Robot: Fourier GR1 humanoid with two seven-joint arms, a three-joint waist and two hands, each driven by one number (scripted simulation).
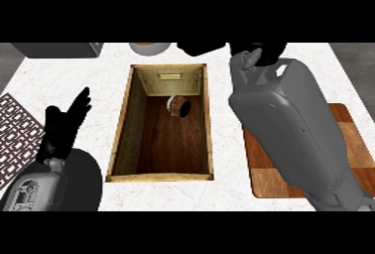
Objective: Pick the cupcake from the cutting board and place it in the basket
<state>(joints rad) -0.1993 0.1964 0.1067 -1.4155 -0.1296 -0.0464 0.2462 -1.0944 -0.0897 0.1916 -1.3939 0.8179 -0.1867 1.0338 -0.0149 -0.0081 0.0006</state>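
Note:
A long wooden basket (pixel 123 130) lies in the middle of the white counter. The cupcake (pixel 178 106) sits inside it near the far end, tipped on its side, with nothing touching it. My right hand (pixel 254 52) is raised beyond the basket's far right corner, its fingers stretched to the left and holding nothing. Its grey forearm crosses the picture and hides most of the wooden cutting board (pixel 347 144) at the right. My left hand (pixel 64 126) rests open to the left of the basket, fingers pointing up.
A patterned brown mat (pixel 15 131) lies at the left edge. A dark round object (pixel 82 186) sits under my left forearm. At the counter's far edge stand a grey appliance (pixel 58 49) and a round bowl (pixel 150 48).

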